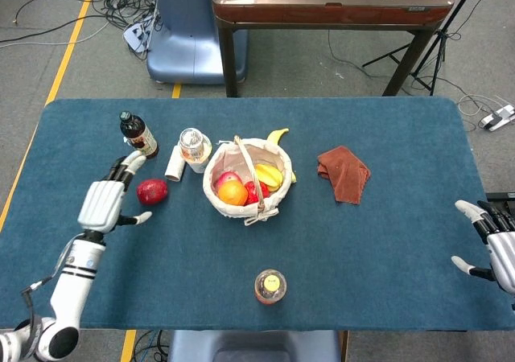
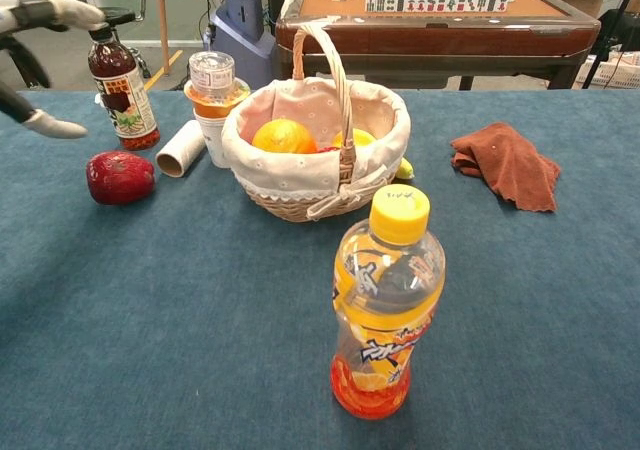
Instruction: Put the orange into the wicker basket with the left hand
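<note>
The orange lies inside the wicker basket, at its left side, beside a banana and red fruit; the chest view shows the orange behind the basket's cloth-lined rim. My left hand hangs open and empty well left of the basket, next to a red apple; in the chest view only the fingertips of that hand show at the left edge. My right hand is open at the table's right edge, holding nothing.
A dark sauce bottle, a lidded cup and a white roll stand left of the basket. A brown cloth lies to its right. An orange drink bottle stands near the front edge.
</note>
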Available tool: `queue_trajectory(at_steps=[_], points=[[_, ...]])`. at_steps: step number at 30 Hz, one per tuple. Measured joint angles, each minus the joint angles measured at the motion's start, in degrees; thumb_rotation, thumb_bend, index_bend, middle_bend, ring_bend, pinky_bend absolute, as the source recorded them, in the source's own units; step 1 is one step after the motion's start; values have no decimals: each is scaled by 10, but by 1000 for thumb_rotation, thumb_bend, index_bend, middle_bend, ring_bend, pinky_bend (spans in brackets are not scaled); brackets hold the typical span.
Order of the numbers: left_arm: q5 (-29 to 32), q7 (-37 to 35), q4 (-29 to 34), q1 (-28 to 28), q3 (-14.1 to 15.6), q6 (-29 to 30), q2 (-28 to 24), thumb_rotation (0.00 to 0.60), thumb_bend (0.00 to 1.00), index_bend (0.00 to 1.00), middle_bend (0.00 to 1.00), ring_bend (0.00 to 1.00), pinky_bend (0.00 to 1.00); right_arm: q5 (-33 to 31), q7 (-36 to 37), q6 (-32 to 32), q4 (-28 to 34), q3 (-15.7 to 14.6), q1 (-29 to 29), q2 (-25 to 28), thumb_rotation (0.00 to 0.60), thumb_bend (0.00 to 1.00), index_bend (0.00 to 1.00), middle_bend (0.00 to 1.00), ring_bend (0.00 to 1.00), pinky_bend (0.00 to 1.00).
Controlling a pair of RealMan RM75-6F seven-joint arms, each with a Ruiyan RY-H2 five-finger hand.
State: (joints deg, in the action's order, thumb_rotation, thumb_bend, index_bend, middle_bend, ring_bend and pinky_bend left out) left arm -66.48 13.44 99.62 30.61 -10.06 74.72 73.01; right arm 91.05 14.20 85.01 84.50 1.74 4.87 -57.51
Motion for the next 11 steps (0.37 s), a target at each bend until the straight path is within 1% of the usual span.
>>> queue_trajectory(at_steps=[5, 8, 11], points=[[-19, 2, 15, -79, 36, 88, -25, 600, 95, 125, 47, 51, 312, 8, 4, -11, -5, -1, 11, -3, 600, 23, 162, 202, 99, 173], [-34, -3, 16, -121, 57, 127, -36, 600, 96, 126, 47, 52, 303, 10, 5, -13, -6, -1, 14, -4, 600, 25, 162, 202, 100, 173], [-47, -6, 17, -152, 78, 146, -47, 600, 95, 126, 47, 52, 288, 12, 4, -13, -6, -3, 15, -5, 600, 26, 162, 202, 99, 173]])
